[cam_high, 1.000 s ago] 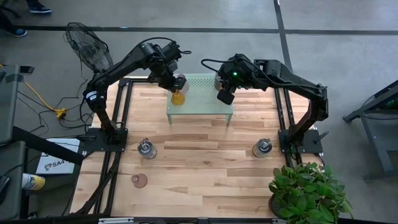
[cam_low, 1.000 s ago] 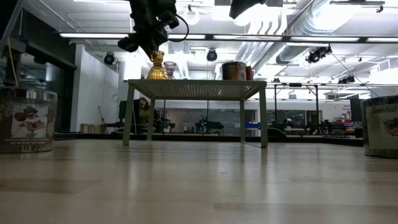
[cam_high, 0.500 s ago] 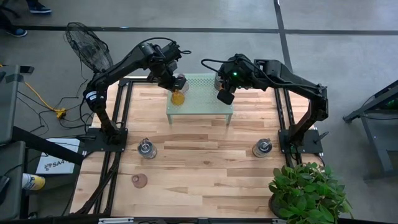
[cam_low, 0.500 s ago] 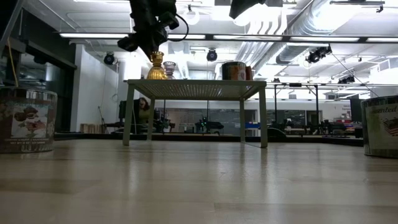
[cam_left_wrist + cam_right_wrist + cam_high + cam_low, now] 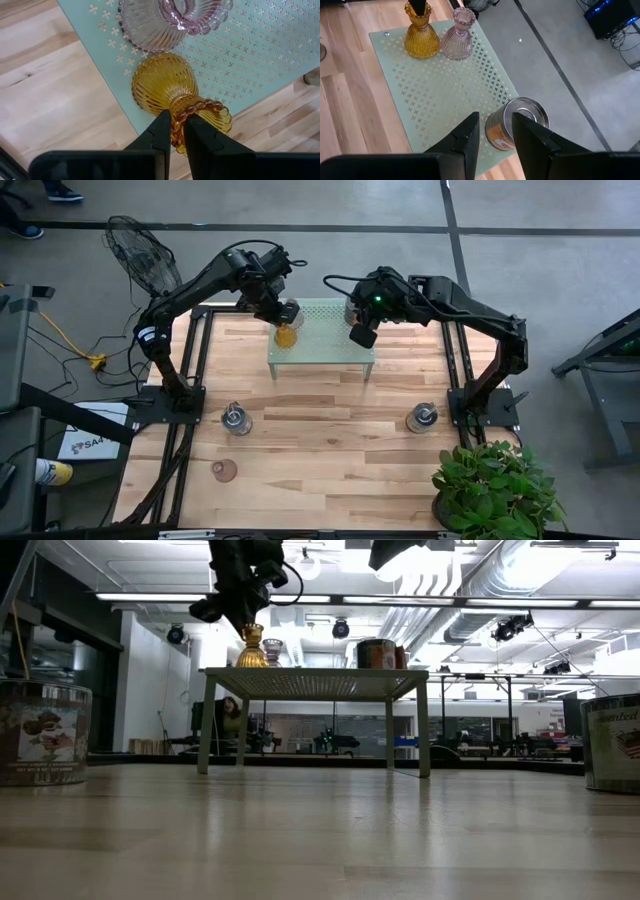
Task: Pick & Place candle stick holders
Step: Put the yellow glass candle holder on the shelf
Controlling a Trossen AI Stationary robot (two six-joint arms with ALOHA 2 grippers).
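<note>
**Helper:** Where is your left claw now?

**Me:** It sits right on top of the amber holder. The holder stands on the pale green stand, near the corner on my left arm's side, just beside the pink glass holder.

**Helper:** Is the claw holding it?

**Me:** Its fingers are almost closed and pinch the beaded rim at the top. I think it has only a thin grip.

**Helper:** Which way does the holder point?

**Me:** It stands upright. Its long way runs up and down, wide foot below, rim up at my claw. So any lift should go straight up.

**Helper:** And the right claw?

**Me:** It hangs part open, holding nothing, over the silvery tin can at the stand's other end
</note>
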